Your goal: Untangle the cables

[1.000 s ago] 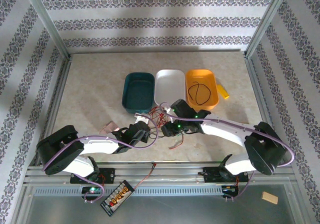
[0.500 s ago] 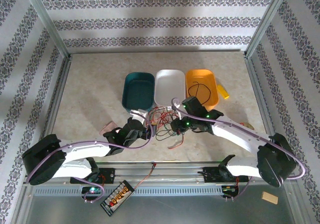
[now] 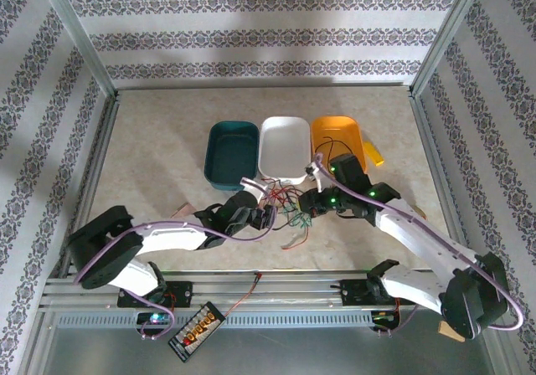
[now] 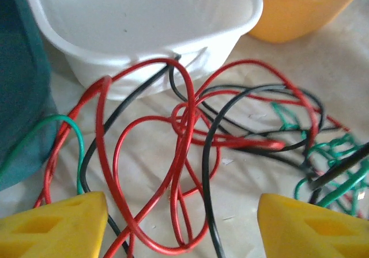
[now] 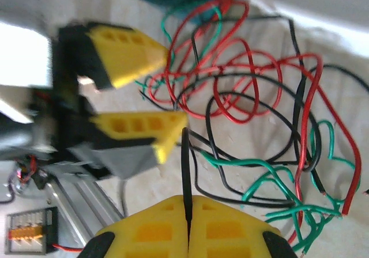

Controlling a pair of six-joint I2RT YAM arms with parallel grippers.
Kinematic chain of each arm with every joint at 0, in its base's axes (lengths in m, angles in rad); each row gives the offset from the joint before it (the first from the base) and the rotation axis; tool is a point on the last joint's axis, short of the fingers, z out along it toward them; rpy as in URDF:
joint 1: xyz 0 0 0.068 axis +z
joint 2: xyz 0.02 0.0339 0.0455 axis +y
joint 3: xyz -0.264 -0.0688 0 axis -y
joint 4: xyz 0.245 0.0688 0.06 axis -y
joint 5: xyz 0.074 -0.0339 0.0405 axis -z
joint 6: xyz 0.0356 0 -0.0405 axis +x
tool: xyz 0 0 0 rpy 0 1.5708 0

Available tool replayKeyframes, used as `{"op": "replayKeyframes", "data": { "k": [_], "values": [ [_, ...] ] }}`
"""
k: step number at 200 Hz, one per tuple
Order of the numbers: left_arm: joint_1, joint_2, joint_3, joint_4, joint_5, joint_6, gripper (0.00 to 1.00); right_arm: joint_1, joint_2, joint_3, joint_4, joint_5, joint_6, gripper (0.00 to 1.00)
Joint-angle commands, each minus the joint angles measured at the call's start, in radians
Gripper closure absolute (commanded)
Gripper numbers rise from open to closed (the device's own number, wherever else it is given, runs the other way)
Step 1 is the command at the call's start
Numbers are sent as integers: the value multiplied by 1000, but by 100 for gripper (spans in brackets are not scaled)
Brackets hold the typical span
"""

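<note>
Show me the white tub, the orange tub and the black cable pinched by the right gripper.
white tub (image 3: 283, 142): top view, bare floor.
orange tub (image 3: 335, 129): top view, far floor.
black cable (image 5: 184, 166): right wrist view, straight upright stretch.

Both arms reach inward; left gripper (image 4: 181, 201) jaws apart; right gripper (image 5: 187, 203) pinched closed on black cable (image 5: 184, 166).

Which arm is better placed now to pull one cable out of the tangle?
Right. The right gripper is shut on a black cable leading into the tangle, so it could probably pull it out. The left gripper stands open above red loops, holding nothing.
</note>
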Motion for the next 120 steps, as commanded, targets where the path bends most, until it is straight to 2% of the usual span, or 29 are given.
{"op": "replayKeyframes", "data": {
  "k": [1, 20, 37, 56, 120],
  "values": [
    [14, 61, 40, 51, -33, -7, 42, -52, -51, 32, 38, -94, 55, 100],
    [16, 103, 41, 87, -44, -22, 60, -107, -82, 25, 68, -132, 92, 100],
    [18, 122, 42, 90, -48, -34, 81, -152, -114, 11, 110, -154, 136, 100],
    [21, 125, 33, 82, -61, -60, 100, -204, -156, -6, 164, -156, 187, 100],
    [27, 75, -32, 37, -117, -117, 100, -310, -300, 33, 266, 65, 272, 100]
  ]
}}
